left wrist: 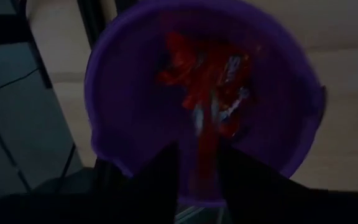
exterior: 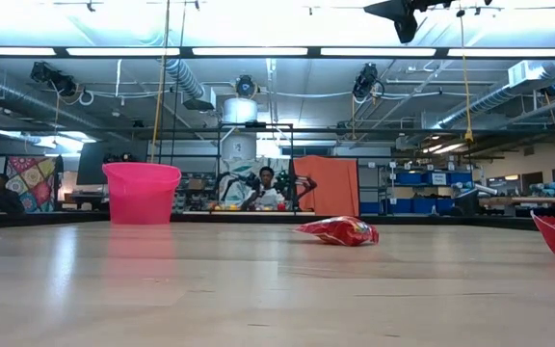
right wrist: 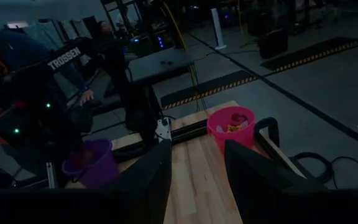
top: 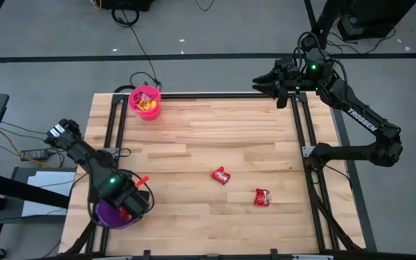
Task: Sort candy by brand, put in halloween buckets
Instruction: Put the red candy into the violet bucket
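Note:
The purple bucket (top: 112, 216) stands at the table's near left corner with several red candy packets (left wrist: 216, 81) inside. My left gripper (left wrist: 199, 158) hangs right above it and points down into it. Its fingers are apart, and a red packet (left wrist: 207, 149) shows as a blur in the gap. The pink bucket (top: 145, 102) stands at the far left edge and holds yellow and red candy. Two red packets (top: 221, 175) (top: 262, 196) lie flat on the wood right of centre. My right gripper (right wrist: 197, 168) waits open and empty over the far right edge. My left gripper points down over the purple bucket's mouth with a red packet (left wrist: 207, 149) in the gap between its fingers. The packet is a blurred streak, and I cannot tell whether the fingers touch it.
Black metal rails (top: 305, 137) run along the table's left, right and far edges. Bare wood (top: 208, 130) lies between the two buckets and the loose packets. Beyond the far edge, the low view shows a person (exterior: 266, 183) and shelving in the room.

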{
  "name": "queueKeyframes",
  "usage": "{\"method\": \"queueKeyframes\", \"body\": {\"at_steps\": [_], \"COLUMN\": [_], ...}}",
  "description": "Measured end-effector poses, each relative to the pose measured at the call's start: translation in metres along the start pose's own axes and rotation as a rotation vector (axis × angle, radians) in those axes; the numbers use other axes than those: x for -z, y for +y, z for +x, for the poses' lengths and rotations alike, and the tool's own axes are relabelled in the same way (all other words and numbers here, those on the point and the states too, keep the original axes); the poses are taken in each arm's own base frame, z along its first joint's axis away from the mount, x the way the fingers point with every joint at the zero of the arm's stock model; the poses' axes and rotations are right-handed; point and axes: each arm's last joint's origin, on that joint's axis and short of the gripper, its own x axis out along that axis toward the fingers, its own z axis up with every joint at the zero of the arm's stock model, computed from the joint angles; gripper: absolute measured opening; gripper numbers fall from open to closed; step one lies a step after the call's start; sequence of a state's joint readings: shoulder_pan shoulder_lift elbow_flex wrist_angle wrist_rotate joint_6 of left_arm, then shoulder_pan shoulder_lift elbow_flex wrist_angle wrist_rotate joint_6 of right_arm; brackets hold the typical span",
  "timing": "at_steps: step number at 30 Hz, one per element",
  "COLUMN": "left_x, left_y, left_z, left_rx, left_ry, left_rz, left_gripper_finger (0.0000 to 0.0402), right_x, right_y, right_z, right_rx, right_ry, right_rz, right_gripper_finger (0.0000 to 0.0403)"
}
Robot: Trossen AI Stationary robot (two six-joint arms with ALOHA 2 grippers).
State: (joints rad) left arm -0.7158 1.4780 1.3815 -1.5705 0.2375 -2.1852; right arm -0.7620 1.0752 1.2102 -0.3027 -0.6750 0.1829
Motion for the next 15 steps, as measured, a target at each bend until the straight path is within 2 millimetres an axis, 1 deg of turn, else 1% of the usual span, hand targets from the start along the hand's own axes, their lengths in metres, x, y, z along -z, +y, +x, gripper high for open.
{"method": "queueKeyframes", "body": {"at_steps": [2,4,6,8,11,15], "left_x": [0.0,0.0,0.0,-0.003,-0.014,-0.04], "left_y": [0.0,0.0,0.0,-0.002,-0.002,0.004], "left_z": [0.0,0.0,0.0,-0.005,-0.023,-0.051], "left_rx": [-0.008,-0.007,0.009,0.064,0.219,0.412], "left_ry": [0.011,0.009,-0.012,-0.055,-0.152,-0.27], "left_rz": [0.001,0.001,0.0,-0.001,-0.027,-0.058], "left_gripper_finger": [0.0138,0.0154,0.0163,0.0166,0.0167,0.0168], "right_x": [0.0,0.0,0.0,0.0,-0.001,-0.002], "right_y": [0.0,0.0,0.0,-0.001,-0.004,-0.01], "right_z": [0.0,0.0,0.0,-0.001,-0.004,-0.008], "right_rx": [0.0,0.0,0.001,0.007,0.027,0.06], "right_ry": [0.0,0.0,-0.001,-0.003,-0.01,-0.016], "right_rz": [-0.001,-0.001,-0.004,-0.013,-0.017,-0.01], "right_gripper_finger": [0.016,0.016,0.016,0.016,0.016,0.016]}}
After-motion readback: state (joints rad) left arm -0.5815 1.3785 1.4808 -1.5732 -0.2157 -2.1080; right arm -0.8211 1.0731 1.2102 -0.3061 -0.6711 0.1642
